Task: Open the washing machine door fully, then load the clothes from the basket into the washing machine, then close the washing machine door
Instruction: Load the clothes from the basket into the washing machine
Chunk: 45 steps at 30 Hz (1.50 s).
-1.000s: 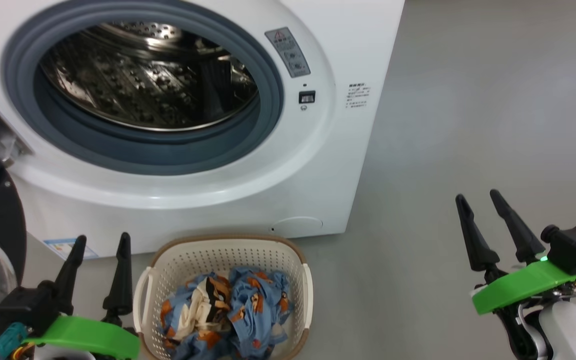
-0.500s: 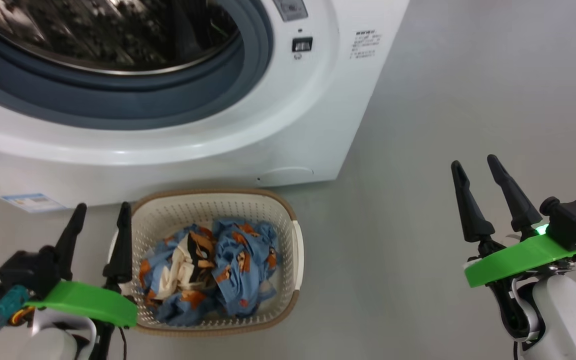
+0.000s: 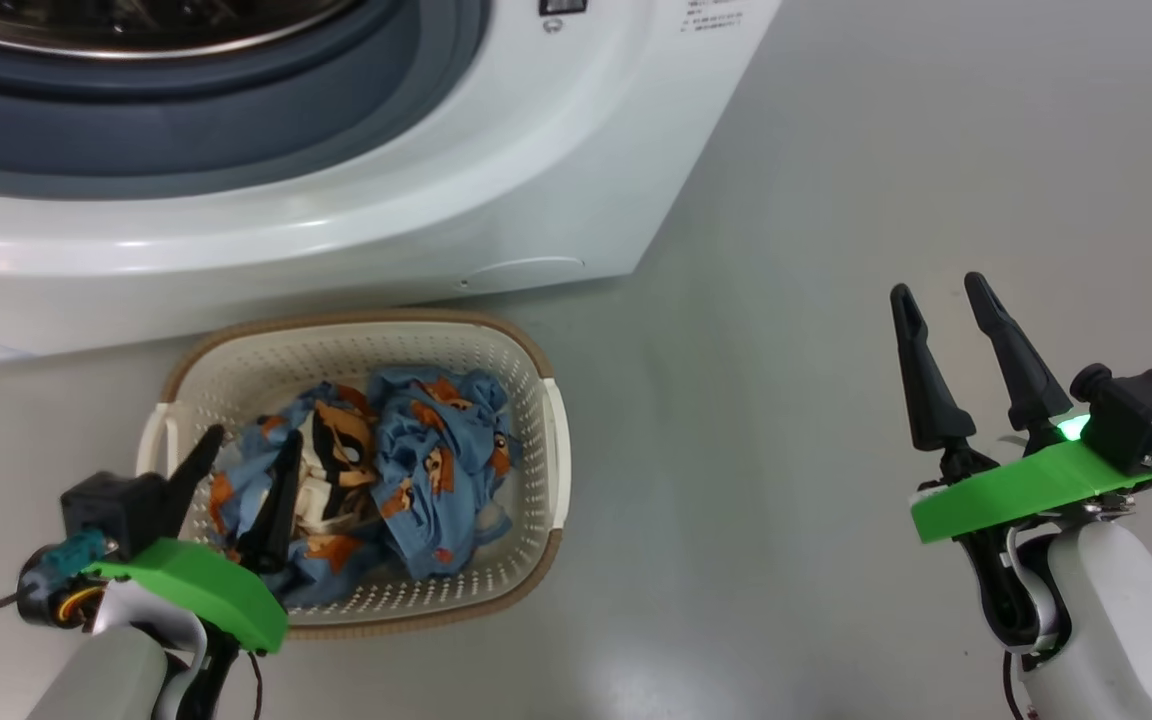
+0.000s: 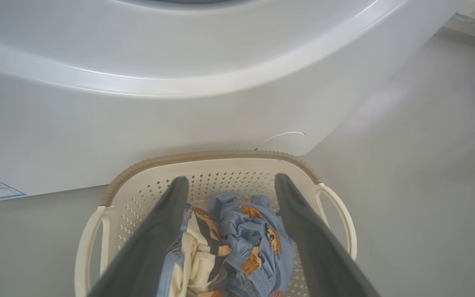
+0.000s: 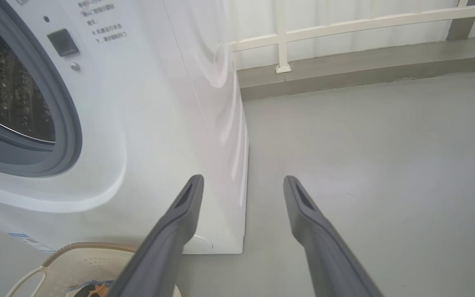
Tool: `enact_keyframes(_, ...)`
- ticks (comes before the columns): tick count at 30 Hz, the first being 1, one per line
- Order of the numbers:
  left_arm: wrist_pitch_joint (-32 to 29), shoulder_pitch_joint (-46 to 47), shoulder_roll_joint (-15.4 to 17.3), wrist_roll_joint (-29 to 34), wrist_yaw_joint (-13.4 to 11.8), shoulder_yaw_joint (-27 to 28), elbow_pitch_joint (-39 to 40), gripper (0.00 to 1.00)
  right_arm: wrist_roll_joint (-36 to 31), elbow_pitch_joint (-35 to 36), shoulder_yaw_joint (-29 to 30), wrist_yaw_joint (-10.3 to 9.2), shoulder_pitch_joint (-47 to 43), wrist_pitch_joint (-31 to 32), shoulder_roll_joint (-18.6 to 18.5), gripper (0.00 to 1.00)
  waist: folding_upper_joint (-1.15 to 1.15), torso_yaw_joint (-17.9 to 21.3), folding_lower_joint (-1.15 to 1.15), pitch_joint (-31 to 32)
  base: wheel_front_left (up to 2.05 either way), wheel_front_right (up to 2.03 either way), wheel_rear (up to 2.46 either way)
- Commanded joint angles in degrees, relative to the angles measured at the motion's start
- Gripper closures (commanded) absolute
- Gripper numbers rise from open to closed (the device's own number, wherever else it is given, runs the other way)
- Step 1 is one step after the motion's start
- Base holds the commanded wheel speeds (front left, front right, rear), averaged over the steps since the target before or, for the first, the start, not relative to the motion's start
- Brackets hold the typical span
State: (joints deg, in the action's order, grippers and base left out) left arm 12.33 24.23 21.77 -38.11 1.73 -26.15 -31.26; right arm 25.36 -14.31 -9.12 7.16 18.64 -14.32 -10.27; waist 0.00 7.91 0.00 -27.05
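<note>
Loading step, first grab not yet made. Left gripper (image 3: 249, 440) spread wide, empty, poised over clothes (image 3: 436, 450) in basket (image 3: 356, 321), on floor just before washing machine (image 3: 336, 250). Right gripper (image 3: 938, 286) spread wide, empty, well aside. Next: lower left, pinch bundle, lift to drum.

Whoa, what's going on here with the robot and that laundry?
A two-armed robot is loading laundry. The washing machine stands with its drum uncovered, and the basket sits on the floor right in front of it, with the clothes heaped inside. The left gripper hangs open over that pile, gripping nothing yet. The right gripper hovers open above the floor, off to the side.
</note>
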Motion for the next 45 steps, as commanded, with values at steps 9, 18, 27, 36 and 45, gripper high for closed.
enact_keyframes(9,-2.5,8.3,0.9,2.6,3.3,-1.9,-12.1,0.0,-0.7,2.4,-0.7,0.33,2.4,-0.7,2.2,0.0,0.0,2.8,0.0,-6.6,0.0,0.0,0.0)
enact_keyframes(18,-4.8,16.3,0.3,6.6,3.7,-6.0,-26.0,0.0,-0.8,2.5,-1.6,0.33,4.3,-0.7,4.8,0.0,0.0,5.2,0.0,-11.1,0.0,0.0,0.0)
enact_keyframes(27,-8.4,21.6,0.1,8.2,2.4,-7.9,-35.5,0.0,-0.3,2.7,-2.0,0.33,5.4,-0.7,6.2,0.0,0.0,7.5,0.0,-13.6,0.0,0.0,0.0)
enact_keyframes(36,-12.7,26.0,0.7,9.8,-0.5,-9.8,-40.3,0.0,0.0,3.1,-2.6,0.33,6.1,-0.7,6.9,0.0,0.0,9.3,0.0,-16.2,0.0,0.0,0.0)
enact_keyframes(45,-18.9,27.1,1.5,11.1,-2.0,-11.8,-41.9,0.0,0.4,3.2,-2.8,0.33,6.4,-0.7,7.3,0.0,0.0,10.7,0.0,-17.5,0.0,0.0,0.0)
